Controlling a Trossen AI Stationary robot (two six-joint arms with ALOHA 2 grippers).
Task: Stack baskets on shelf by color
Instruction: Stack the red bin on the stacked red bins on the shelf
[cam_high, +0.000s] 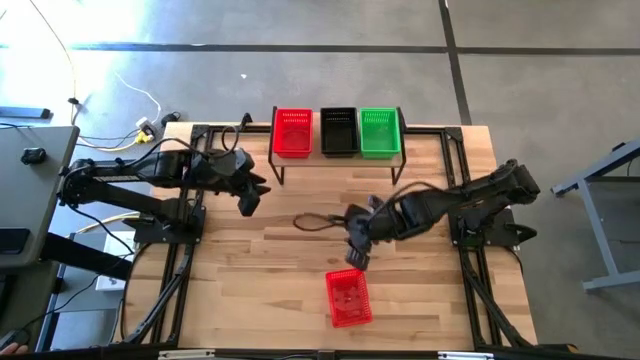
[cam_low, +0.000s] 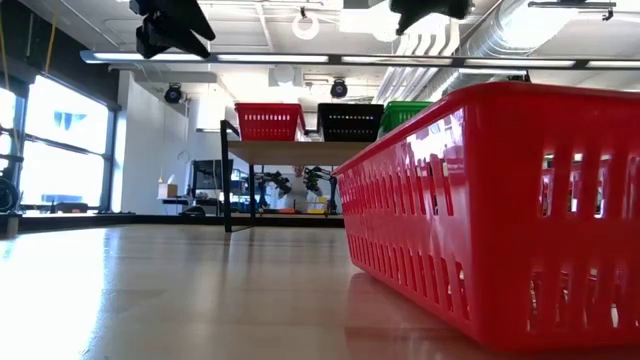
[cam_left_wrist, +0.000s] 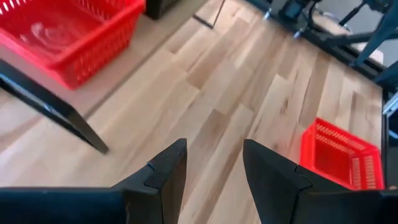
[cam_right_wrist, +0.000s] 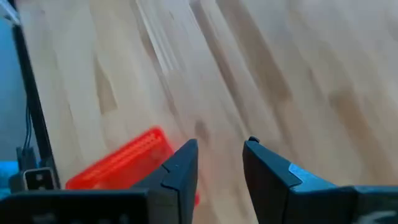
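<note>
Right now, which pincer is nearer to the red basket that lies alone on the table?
The right. The right pincer hovers open just beside the lone red basket, toward the shelf. The left pincer is open, far off near the shelf's red end.

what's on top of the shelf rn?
Three basket stacks on the shelf: red, black, green, left to right. How many are nested in each can't be seen. One red basket remains on the table.

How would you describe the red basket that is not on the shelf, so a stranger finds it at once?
Start at the wooden table and find the shelf at its far edge, holding red, black and green baskets. The loose red basket lies alone near the opposite front edge, just beyond the right gripper. It alone rests directly on the tabletop.
</note>
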